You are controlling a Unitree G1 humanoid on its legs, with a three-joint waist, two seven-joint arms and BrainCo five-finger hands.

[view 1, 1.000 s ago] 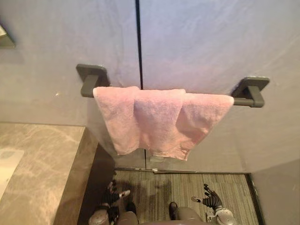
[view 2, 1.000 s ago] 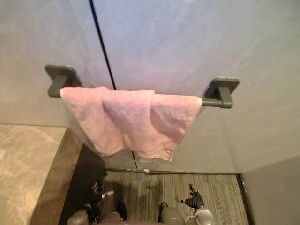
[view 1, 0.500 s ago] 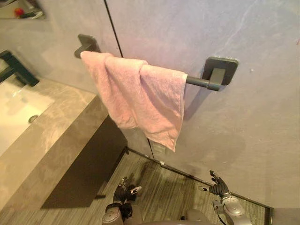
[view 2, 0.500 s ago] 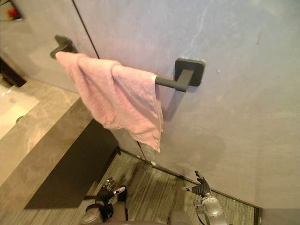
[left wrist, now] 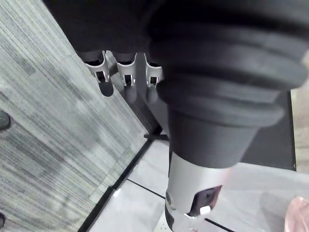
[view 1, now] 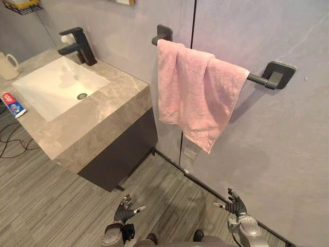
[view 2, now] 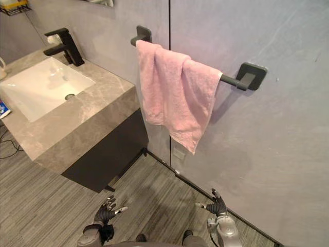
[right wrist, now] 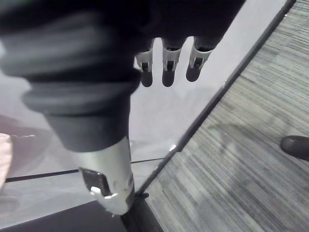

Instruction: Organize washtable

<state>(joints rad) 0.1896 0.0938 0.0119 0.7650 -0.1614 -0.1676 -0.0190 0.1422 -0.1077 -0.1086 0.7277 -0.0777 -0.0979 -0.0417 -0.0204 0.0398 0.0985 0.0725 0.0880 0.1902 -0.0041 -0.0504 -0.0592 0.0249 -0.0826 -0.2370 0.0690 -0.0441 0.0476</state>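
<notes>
You were looking at a pale grey panelled wall [view 1: 241, 31] with a grey striped floor [view 1: 51, 200] below it. The grey-brown marble table [view 1: 110, 108] stood against that wall on a dark cabinet base [view 1: 121, 154], with a white rectangular sink [view 1: 46, 90] sunk into its top. Just beside the table, a pink terry towel [view 1: 193, 100] hung bunched and uneven over a dark metal wall bar [view 1: 270, 78], one corner dropping lower than the rest. A black square faucet [view 1: 79, 45] stood at the sink's back rim. At the table's left end a cream handled jug [view 1: 6, 66] stood upright, and a red, white and blue toothpaste tube [view 1: 13, 104] lay flat near the sink. Your left hand [view 1: 125, 210] and right hand [view 1: 235, 207] hung low above the floor, well apart from the table, fingers loosely spread and holding nothing.
</notes>
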